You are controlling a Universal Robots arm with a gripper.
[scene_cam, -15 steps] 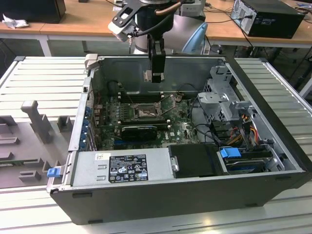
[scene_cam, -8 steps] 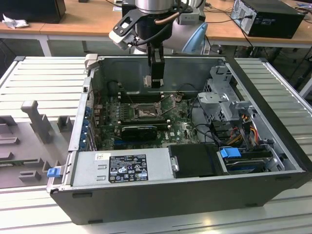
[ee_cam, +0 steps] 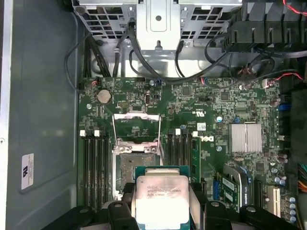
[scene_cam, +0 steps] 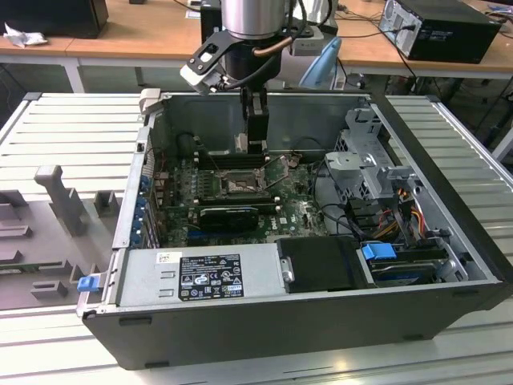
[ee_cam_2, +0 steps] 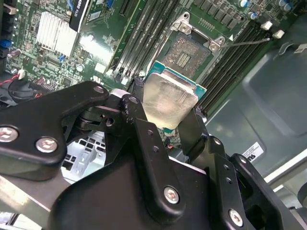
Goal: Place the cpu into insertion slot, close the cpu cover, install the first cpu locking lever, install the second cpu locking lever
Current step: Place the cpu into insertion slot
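The pincer [ee_cam_2: 167, 117] is gripping the chip [ee_cam_2: 170, 96] by its edges, hovering close above the open socket [ee_cam_2: 189, 52]; the cover [ee_cam: 135, 128] is standing raised.

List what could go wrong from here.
The gripper holds the cpu by its edges only; it might slip. The cpu looks offset from the insertion slot, so a misaligned descent could damage the exposed contacts. The open cpu cover stands close; a finger may snag it.
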